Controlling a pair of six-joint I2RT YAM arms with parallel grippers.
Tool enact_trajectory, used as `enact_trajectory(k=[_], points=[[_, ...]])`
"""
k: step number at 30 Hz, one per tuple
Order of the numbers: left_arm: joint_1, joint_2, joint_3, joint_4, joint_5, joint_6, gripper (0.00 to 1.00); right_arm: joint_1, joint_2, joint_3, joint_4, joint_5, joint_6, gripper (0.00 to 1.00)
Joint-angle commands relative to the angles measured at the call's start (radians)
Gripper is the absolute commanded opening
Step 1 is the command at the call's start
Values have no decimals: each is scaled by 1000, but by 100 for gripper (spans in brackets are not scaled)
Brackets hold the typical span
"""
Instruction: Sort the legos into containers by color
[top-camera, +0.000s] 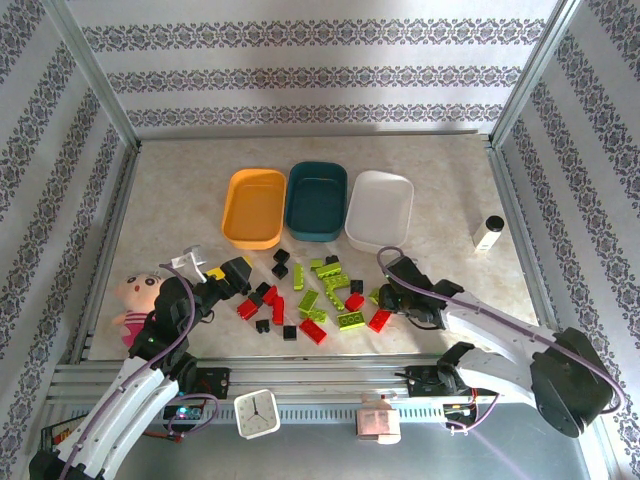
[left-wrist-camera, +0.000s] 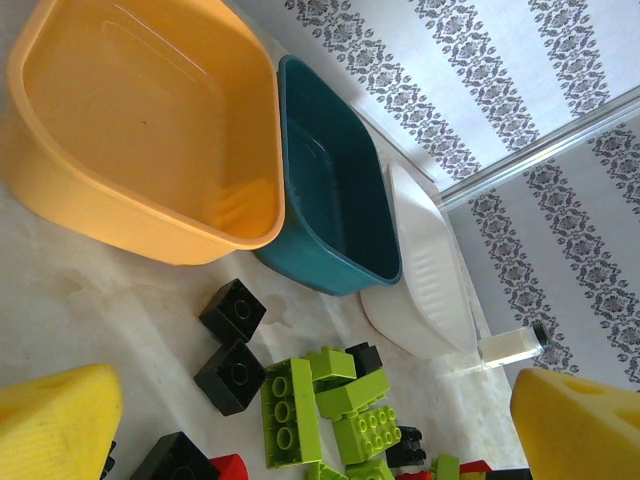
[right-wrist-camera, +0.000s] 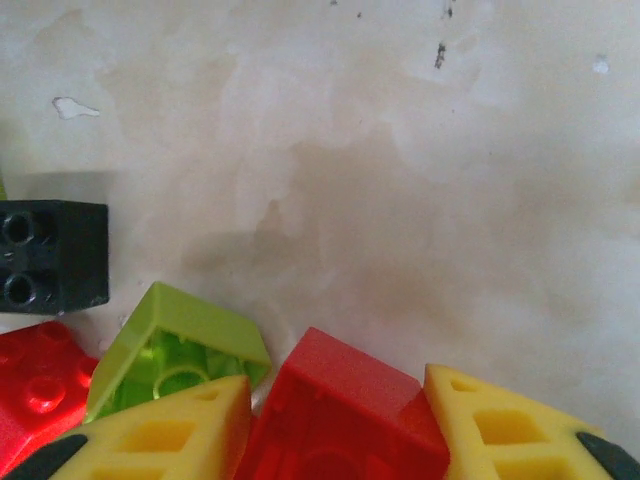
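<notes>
Note all three containers (top-camera: 316, 200) empty and legos (top-camera: 315, 295) loose on table (top-camera: 180, 190) just before them, log left tool (left-wrist-camera: 315, 425) spread open over pile, right tool (right-wrist-camera: 335, 445) straddling red brick (right-wrist-camera: 335, 385), cannot tell whether clamped; judge whole sort still ahead.

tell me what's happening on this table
It's a color sort of the legos, barely started. The orange-yellow tray, teal tray and white tray sit empty, with all bricks loose in front. The right gripper straddles a red brick; the left gripper hangs open by the pile's left side.
</notes>
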Motion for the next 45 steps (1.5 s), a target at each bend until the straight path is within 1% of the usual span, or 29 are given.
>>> enact_trajectory(k=[1,4,7,10,13,18,22,23,24,27,30,32,36,37,41,43,45], points=[[-12,-5,-5,28,1,-13,99,8,-63,91,-66,39,-54,35],[-11,-5,0,12,-5,-11,99,-4,-68,184,-76,37,-105,35],[-11,-5,2,4,-15,-16,99,-52,7,287,-30,13,-155,35],[-11,-5,-14,53,3,-21,99,-114,142,401,67,-3,-197,35],[-10,-5,-18,51,-3,-47,99,-165,315,507,149,25,-236,35],[-8,-8,-5,26,31,-67,99,-245,607,685,152,6,-249,33],[-6,-11,24,-53,25,-46,99,-270,723,722,178,-3,-228,34],[-5,-11,29,-69,23,-35,99,-272,743,731,180,-4,-227,35],[-4,-10,35,-84,20,-24,99,-272,759,740,181,-5,-226,41],[-3,-7,50,-112,22,9,99,-272,767,754,179,-16,-226,62],[-4,11,86,-177,14,55,100,-266,722,745,175,-27,-230,70],[-4,47,120,-230,9,89,96,-257,674,721,175,-25,-230,71],[-14,186,206,-367,-8,150,81,-208,562,630,194,-21,-228,72],[-23,221,219,-392,-21,156,78,-195,540,607,199,-18,-227,72],[-105,330,197,-384,-97,137,76,-147,456,494,245,-11,-199,73],[-145,366,194,-380,-159,136,75,-138,421,444,268,-22,-181,73],[-168,390,197,-369,-215,150,75,-134,400,410,276,-22,-174,73]])
